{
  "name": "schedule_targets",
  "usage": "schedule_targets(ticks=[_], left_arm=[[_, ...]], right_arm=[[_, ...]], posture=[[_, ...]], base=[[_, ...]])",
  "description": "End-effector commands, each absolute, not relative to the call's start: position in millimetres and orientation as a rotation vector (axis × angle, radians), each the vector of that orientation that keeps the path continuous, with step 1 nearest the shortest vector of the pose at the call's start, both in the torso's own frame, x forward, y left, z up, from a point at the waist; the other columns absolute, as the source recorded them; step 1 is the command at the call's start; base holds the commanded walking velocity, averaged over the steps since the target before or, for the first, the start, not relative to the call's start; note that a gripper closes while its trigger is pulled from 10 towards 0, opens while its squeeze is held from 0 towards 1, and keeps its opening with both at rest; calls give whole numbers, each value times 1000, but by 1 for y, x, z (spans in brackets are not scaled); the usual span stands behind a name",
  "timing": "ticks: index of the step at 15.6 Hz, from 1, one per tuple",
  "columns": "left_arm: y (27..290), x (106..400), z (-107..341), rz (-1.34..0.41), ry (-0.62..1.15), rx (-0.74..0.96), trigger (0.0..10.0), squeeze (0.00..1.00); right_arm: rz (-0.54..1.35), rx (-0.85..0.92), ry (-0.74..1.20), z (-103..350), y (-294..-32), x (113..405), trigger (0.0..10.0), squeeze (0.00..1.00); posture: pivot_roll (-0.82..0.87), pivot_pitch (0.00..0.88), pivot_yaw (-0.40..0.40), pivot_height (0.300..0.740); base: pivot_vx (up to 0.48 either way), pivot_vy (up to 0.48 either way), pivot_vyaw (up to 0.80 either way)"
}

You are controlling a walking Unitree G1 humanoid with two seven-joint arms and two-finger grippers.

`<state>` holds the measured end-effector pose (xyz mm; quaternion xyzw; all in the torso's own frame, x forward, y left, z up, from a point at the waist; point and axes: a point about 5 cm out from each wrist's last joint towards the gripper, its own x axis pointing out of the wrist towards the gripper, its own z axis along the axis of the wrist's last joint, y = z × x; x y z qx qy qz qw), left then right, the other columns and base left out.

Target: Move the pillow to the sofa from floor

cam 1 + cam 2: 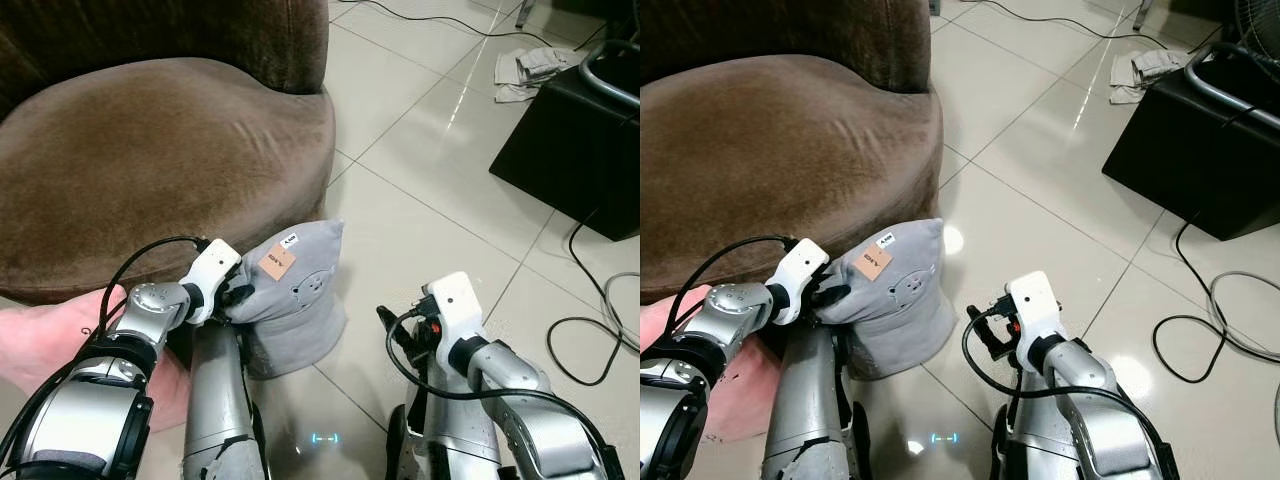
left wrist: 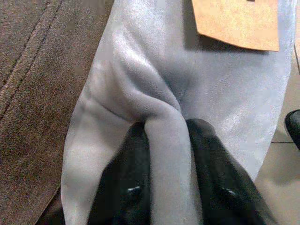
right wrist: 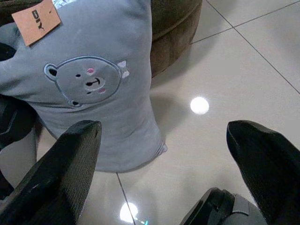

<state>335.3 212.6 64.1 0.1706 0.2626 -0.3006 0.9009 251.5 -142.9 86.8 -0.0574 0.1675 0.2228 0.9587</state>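
Left eye view showed the grey pillow [image 1: 297, 300] standing tall on the floor [image 1: 430, 200], right by the front edge of the brown sofa [image 1: 150, 160]. The left gripper [image 2: 166, 140] pinched a fold of it tight. The sofa seat was up and to the left. The right gripper [image 3: 164, 154] hung wide open nearby

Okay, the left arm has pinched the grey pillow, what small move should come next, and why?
Probably lift it. The left gripper is shut on a fold of the grey pillow, which stands on the tiled floor against the brown sofa. Raising it above the seat edge comes before carrying it over.
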Motion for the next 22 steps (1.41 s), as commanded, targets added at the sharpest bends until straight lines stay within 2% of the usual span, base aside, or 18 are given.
schedule_targets(ticks=[1, 6, 8, 10, 11, 13, 14, 16, 18, 22], left_arm=[[212, 325, 50, -647, 597, 311, 0, 0], [202, 328, 54, -650, 534, 221, 0, 0], [195, 332, 57, -653, 487, 189, 0, 0], [184, 340, 69, -627, 360, 114, 0, 0], [183, 348, 84, -541, 224, 74, 0, 0], [190, 356, 101, -467, 119, 41, 0, 0], [193, 360, 108, -478, 117, 70, 9922, 0], [195, 363, 110, -518, 185, 208, 10000, 0], [203, 366, 107, -492, 335, 385, 10000, 0], [200, 362, 94, -574, 471, 505, 10000, 0]], right_arm=[[451, -110, 346, 83, -143, 252, 10000, 0], [426, -98, 333, 81, -143, 261, 10000, 0], [414, -95, 327, 80, -142, 266, 10000, 0], [367, -85, 312, 79, -144, 278, 10000, 0], [295, -53, 300, 83, -151, 284, 10000, 0], [257, -30, 286, 87, -155, 288, 10000, 0], [259, -34, 273, 91, -156, 292, 10000, 0], [284, -53, 263, 92, -155, 296, 10000, 0], [329, -94, 281, 89, -154, 299, 10000, 0], [399, -142, 305, 83, -146, 297, 10000, 0]], posture=[[51, 167, 21, 480], [51, 134, 28, 480], [46, 95, 32, 480], [31, 55, 32, 480], [13, 18, 28, 480], [1, 0, 22, 480], [0, 0, 19, 480], [7, 9, 18, 480], [15, 18, 17, 480], [3, 27, 21, 480]], base=[[0, 0, 0], [0, 0, 0], [0, 0, 0], [0, 0, 0], [0, 0, 0], [0, 0, 0], [0, 0, 0], [0, 0, 0], [0, 0, 0], [0, 0, 0]])
